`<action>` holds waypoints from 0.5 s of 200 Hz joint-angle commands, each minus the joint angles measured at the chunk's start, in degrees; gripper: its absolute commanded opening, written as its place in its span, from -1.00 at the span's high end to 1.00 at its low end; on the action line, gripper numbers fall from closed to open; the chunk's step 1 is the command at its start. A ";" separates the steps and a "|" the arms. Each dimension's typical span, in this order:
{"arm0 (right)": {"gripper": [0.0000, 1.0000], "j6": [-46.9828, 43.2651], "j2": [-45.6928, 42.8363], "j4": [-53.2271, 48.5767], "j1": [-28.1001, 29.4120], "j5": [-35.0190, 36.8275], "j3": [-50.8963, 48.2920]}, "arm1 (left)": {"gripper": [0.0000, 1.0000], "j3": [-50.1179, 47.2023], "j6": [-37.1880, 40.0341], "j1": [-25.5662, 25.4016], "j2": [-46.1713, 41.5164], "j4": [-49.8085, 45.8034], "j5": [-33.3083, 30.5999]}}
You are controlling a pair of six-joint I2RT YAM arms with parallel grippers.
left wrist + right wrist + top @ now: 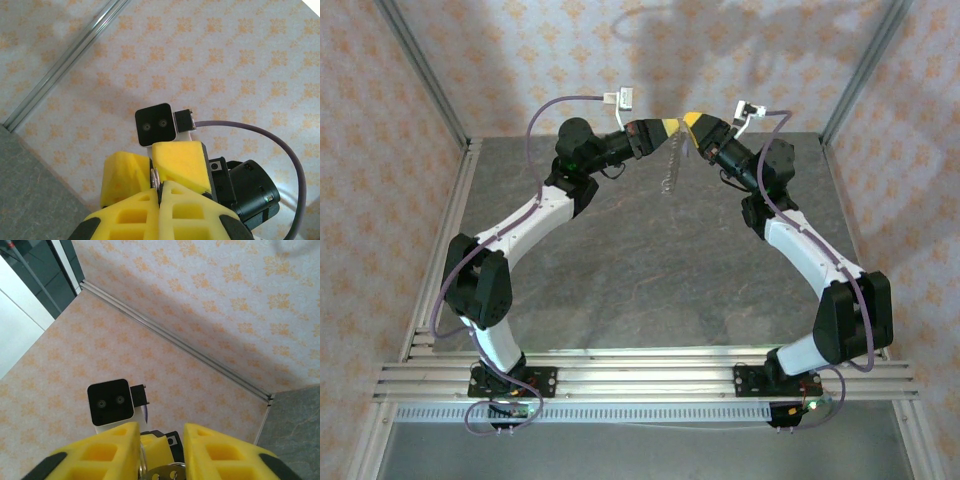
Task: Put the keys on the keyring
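Left gripper pinches shut on a thin metal sliver, likely the top of the keyring, which dangles in mid-air between both raised grippers, clear of the table for threading. Right gripper faces it closely, fingers apart around a pale metal piece; its grip I cannot tell.
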 commanded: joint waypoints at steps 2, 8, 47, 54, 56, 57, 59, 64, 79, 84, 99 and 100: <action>0.55 -0.14 0.03 2.99 0.80 -3.45 1.71 | 1.00 1.97 -0.81 -0.34 0.21 4.33 -0.91; 0.55 -0.22 -0.03 2.97 0.78 -3.60 1.63 | 1.00 2.08 -0.84 -0.34 0.24 4.30 -0.91; 0.47 -0.65 -0.22 2.71 0.80 -5.68 1.85 | 1.00 2.55 -0.91 -0.34 0.35 3.96 -0.56; 0.47 -0.91 -0.37 2.53 0.82 -6.10 1.91 | 1.00 2.55 -0.91 -0.34 0.31 3.98 -0.47; 0.48 -0.93 -0.37 2.48 0.88 -6.14 1.93 | 1.00 2.55 -0.91 -0.34 0.30 3.92 -0.49; 0.48 -1.00 -0.40 2.45 0.83 -6.30 1.99 | 1.00 2.55 -0.91 -0.34 0.30 3.93 -0.48; 0.48 -1.06 -0.43 2.40 0.88 -6.37 1.98 | 1.00 2.55 -0.93 -0.34 0.30 3.93 -0.41; 0.48 -1.39 -0.59 2.20 0.86 -6.73 1.96 | 1.00 2.59 -0.91 -0.34 0.30 3.85 -0.32; 0.48 -2.58 -0.99 0.86 0.86 -7.27 1.96 | 1.00 2.72 -0.92 -0.34 0.22 3.59 0.14; 0.48 -2.96 -1.20 0.61 0.88 -7.44 1.96 | 1.00 2.72 -0.95 -0.34 0.22 3.50 0.27; 0.51 -3.80 -1.69 -0.14 0.80 -8.07 2.02 | 1.00 2.72 -0.96 -0.34 0.13 3.43 0.58; 0.51 -3.86 -1.70 -0.26 0.78 -8.09 2.03 | 1.00 2.72 -0.96 -0.34 0.13 3.37 0.58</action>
